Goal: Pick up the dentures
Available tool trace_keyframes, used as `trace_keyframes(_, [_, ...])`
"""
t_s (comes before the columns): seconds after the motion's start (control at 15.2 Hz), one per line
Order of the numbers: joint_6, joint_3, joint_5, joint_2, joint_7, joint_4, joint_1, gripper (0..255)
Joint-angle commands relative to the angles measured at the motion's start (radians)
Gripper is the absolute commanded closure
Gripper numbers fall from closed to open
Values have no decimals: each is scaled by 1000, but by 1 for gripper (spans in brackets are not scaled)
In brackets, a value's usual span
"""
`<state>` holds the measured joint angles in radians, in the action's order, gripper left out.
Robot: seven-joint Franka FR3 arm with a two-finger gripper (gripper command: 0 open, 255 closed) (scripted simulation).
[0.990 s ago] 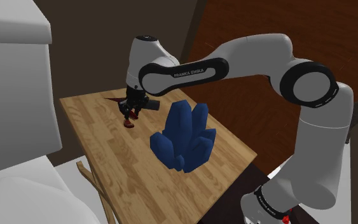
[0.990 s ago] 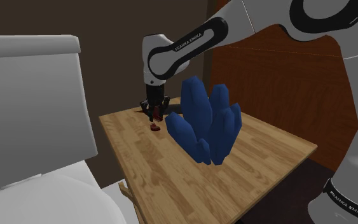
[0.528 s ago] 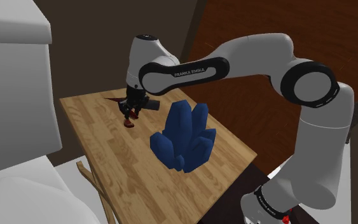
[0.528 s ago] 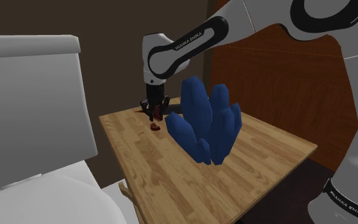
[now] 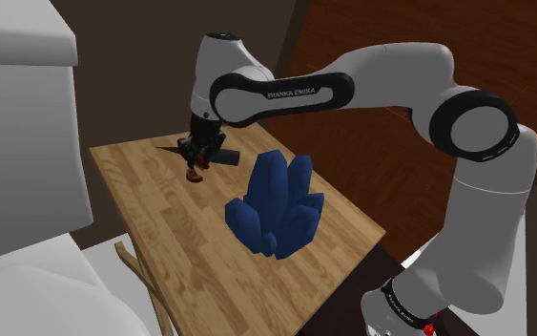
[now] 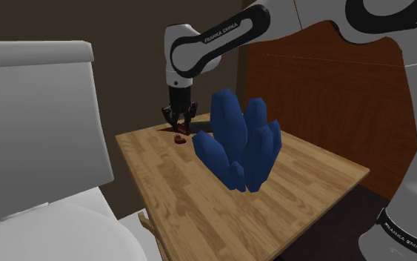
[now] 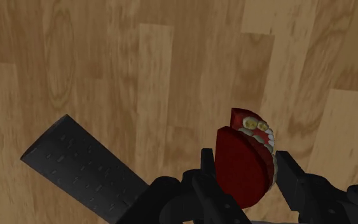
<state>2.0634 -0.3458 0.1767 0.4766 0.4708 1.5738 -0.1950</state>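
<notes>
1. One change stands out to us against half a second ago: the gripper (image 5: pixel 196 164) has risen from the table (image 5: pixel 161 229), and the arm (image 5: pixel 285 95) above it now sits higher in both outside views.
2. We see that the dentures (image 5: pixel 194 175) have gone up with it. Earlier they lay on the wood; now they hang just under the gripper (image 6: pixel 179 127), clear of the table's (image 6: pixel 199 200) top, over its far corner beside the toilet (image 5: pixel 18 143).
3. In the wrist view, the gripper (image 7: pixel 244 159) is closed on the dentures (image 7: pixel 241 175). The two black fingers (image 7: pixel 292 175) press the dark red gums from either side, and a row of pale teeth shows at the upper end. The wood grain lies well behind them.
4. We find the blue crystal cluster (image 5: pixel 274 205) where it was, upright near the middle of the table, on the side toward the edge nearest the arm's stand. In the second exterior view the dentures (image 6: pixel 178 138) hang just beside the blue crystal cluster (image 6: pixel 240 144), between it and the toilet (image 6: pixel 36 126).
5. The toilet has not moved either.
6. For writing, we can read "FRANKA EMIKA" in white letters on the dark band of the arm (image 6: pixel 214 41), in both outside views. The same words show in part on the dark ring low on the arm's base in the second exterior view.
</notes>
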Motion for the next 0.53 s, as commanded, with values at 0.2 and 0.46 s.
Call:
trace_keyframes(0.2, [-59, -5, -10, -23, -6, -38, 1, 255])
trace_keyframes(0.46, [-85, -7, -13, -30, -8, -56, 0, 255])
